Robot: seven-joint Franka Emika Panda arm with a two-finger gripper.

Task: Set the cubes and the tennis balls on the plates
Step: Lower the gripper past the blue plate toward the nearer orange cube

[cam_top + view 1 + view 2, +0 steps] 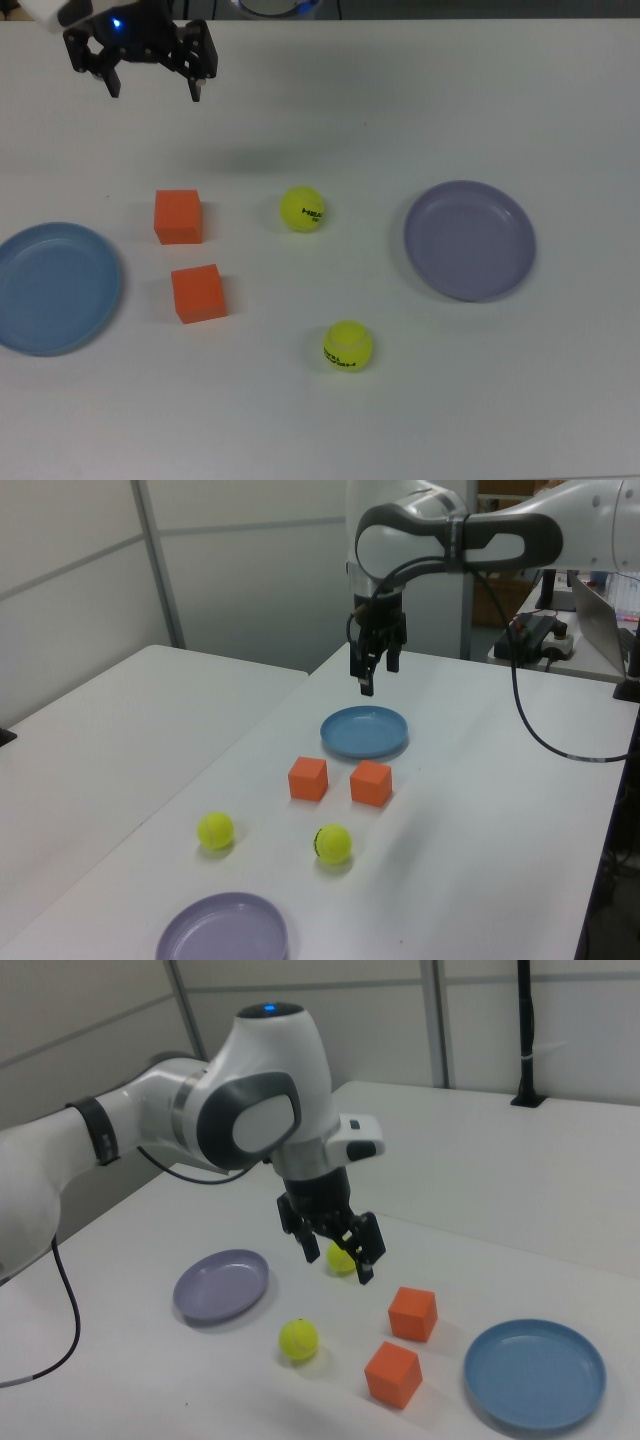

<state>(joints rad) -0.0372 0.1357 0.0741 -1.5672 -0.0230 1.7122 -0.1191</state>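
Two orange cubes point(178, 216) point(198, 293) sit on the white table to the right of the empty light blue plate point(55, 288) in the top view. One tennis ball point(302, 209) lies mid-table, and the other tennis ball point(347, 346) lies nearer the front. The lavender plate point(469, 240) is empty on the top view's right. My gripper point(155, 92) hangs open and empty above the table, beyond the cubes at the top view's upper left. In the right view the gripper point(338, 1265) partly covers the farther ball point(342, 1260). The left view shows the gripper point(372, 675) above the blue plate point(364, 730).
A second white table point(120, 710) adjoins on the left view's left. A laptop point(600, 610) and cables point(540, 630) sit at the left view's far right. A black pole point(524, 1030) stands on the far table in the right view.
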